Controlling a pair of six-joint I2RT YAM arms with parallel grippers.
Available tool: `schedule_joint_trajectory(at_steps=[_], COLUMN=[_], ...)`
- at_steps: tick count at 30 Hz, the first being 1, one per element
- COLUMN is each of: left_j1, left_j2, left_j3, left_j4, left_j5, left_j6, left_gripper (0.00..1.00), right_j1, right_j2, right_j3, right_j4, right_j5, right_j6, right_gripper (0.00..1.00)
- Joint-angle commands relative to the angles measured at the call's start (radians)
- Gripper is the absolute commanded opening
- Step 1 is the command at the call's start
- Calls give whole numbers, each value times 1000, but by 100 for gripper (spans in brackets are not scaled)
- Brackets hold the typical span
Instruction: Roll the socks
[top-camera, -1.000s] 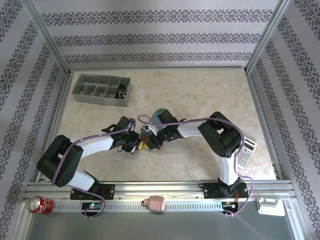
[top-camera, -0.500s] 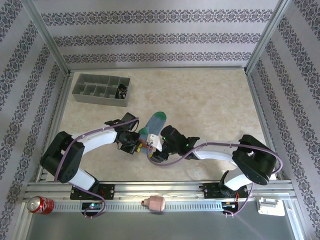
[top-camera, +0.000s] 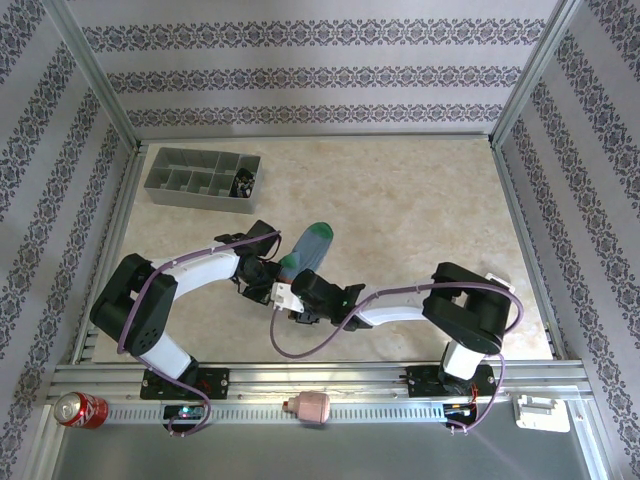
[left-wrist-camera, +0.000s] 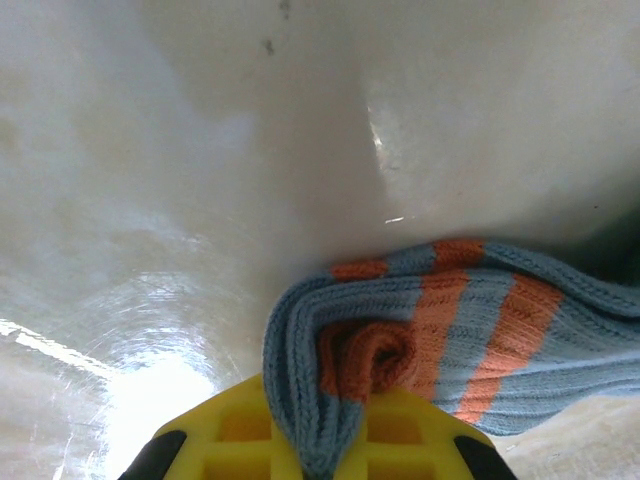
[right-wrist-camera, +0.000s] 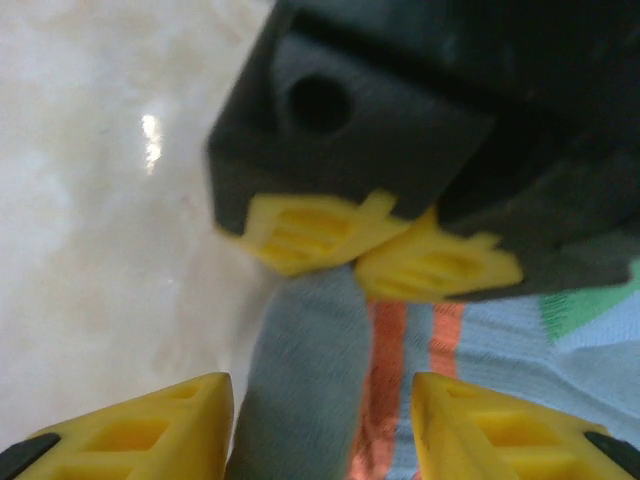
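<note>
- Marbled beige table top (top-camera: 420, 200), glossy, with glare patches in the wrist views; striped patterned wallpaper (top-camera: 320, 75) on three sides; aluminium frame posts (top-camera: 90, 70) at the corners.
- Grey organiser tray (top-camera: 200, 180) at far left; red drink can (top-camera: 78, 409) on the near rail; both well apart from the work.
- Blue-grey sock (top-camera: 312, 243): mid-table, teal toe pointing away; now less covered than a second ago, when largely hidden under the wrists.
- Left gripper (right-wrist-camera: 358, 252): clamped on the cuff end, orange-striped cloth curled inward there.
- Right gripper (right-wrist-camera: 320, 420): fingers apart, straddling the cloth; turned within the last second, fingers staying at about the same place.
- Reading: probably a re-grip to carry on a roll barely begun at the cuff; most of the length unrolled; contact of right fingers with cloth uncertain, given blur.
</note>
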Motion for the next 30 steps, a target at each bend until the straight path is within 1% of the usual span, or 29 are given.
schedule_joint_trajectory(at_steps=[1, 5, 8, 9, 11, 12, 13, 15, 17, 20, 22, 26, 30], left_j1=[10, 12, 14, 14, 17, 18, 20, 27, 40, 62, 75, 98, 96], left_j2=[17, 4, -3, -5, -17, -33, -51, -103, -150, -226, -278, -350, -375], left_j3=[-7, -27, -42, -48, -57, -65, -74, -102, -140, -177, -201, -226, -258], left_j4=[-147, -129, -95, -80, -59, -44, -27, 26, 85, 139, 207, 253, 309], left_j5=[-47, -47, -36, -29, -21, -25, -33, -50, -56, -84, -105, -128, -95], left_j6=[-66, -72, -76, -77, -77, -78, -77, -76, -78, -55, -22, 66, 156], left_gripper=[0, 0, 0, 0, 0, 0, 5, 30, 45, 58, 61, 63, 55], right_j1=[-14, -24, -35, -46, -69, -86, -101, -144, -180, -240, -272, -329, -380], right_j2=[21, 23, 30, 33, 40, 44, 50, 66, 80, 115, 142, 195, 250], right_j3=[40, 44, 45, 45, 46, 47, 47, 48, 42, 42, 49, 71, 114], right_j4=[19, -6, -29, -39, -60, -74, -88, -118, -133, -156, -180, -225, -289], right_j5=[39, -15, -65, -93, -148, -199, -237, -343, -435, -582, -651, -740, -810], right_j6=[10, 47, 88, 109, 155, 182, 206, 256, 296, 359, 383, 423, 458], right_gripper=[42, 17, 2, 0, 0, 0, 0, 0, 0, 0, 0, 0, 0])
